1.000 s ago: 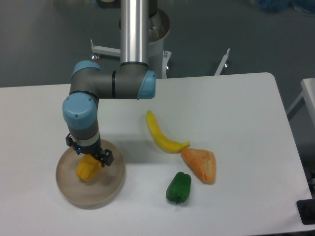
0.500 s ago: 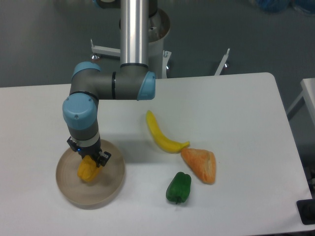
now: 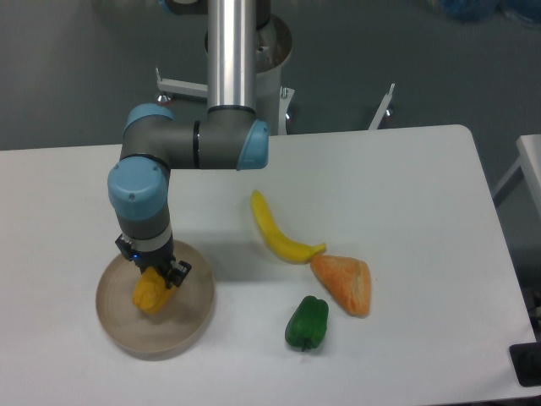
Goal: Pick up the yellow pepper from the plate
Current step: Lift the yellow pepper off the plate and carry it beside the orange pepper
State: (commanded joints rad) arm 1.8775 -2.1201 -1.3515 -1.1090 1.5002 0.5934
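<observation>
The yellow pepper (image 3: 150, 293) is a small orange-yellow blocky piece over the middle of the round beige plate (image 3: 118, 326) at the table's front left. My gripper (image 3: 155, 272) comes down on it from above, and its dark fingers are shut on the pepper's upper end. The stem is hidden by the gripper. I cannot tell whether the pepper touches the plate or hangs just above it.
A long yellow banana (image 3: 277, 230) lies at the table's middle. An orange wedge-shaped piece (image 3: 345, 283) lies to its lower right. A green pepper (image 3: 306, 322) sits near the front edge. The arm's base post (image 3: 232, 51) stands at the back.
The fingers have drawn in tighter on the yellow pepper since a second ago. The pepper and arm have barely shifted since half a second ago.
</observation>
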